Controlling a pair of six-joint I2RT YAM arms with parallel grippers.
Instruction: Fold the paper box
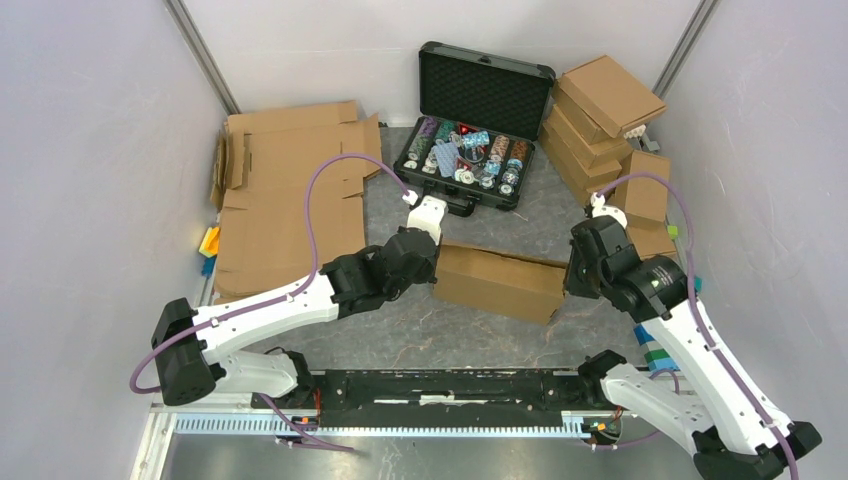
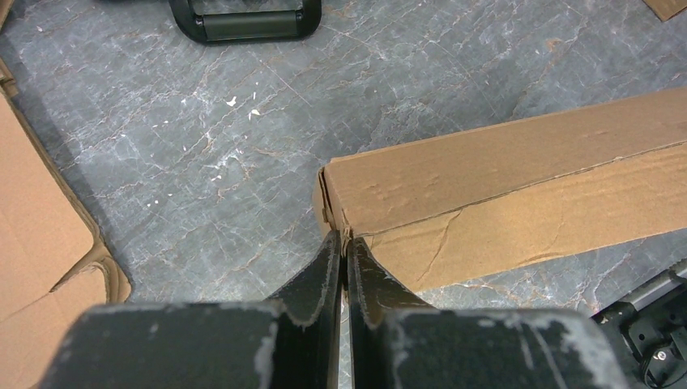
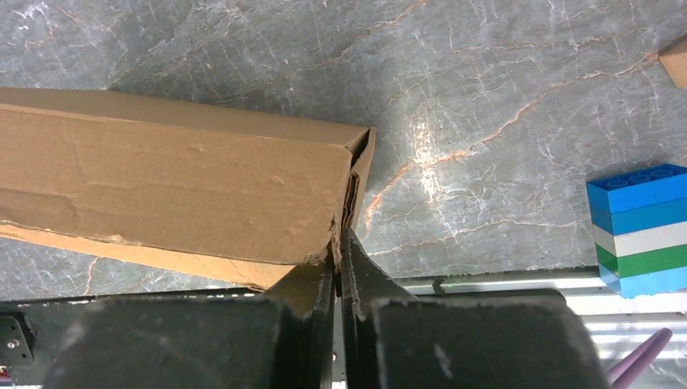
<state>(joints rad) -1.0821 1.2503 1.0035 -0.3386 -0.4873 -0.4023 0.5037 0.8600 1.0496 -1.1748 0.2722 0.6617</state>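
Seemingly near the finish, the box (image 1: 497, 281) lies closed up on the mat (image 1: 480, 340), left gripper (image 2: 343, 243) and right gripper (image 3: 338, 243) each pinching an end corner, so next, I'd guess, its ends want pressing home before letting go.

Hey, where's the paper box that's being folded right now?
In the top view the paper box lies mid-table, just in front of the open black case, its ends at the left pincer and right pincer.

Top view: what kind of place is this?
Probably a robot practice booth: white walls close in a grey table, a left arm and right arm are bolted at its edge, and cardboard boxes are stacked nearby.
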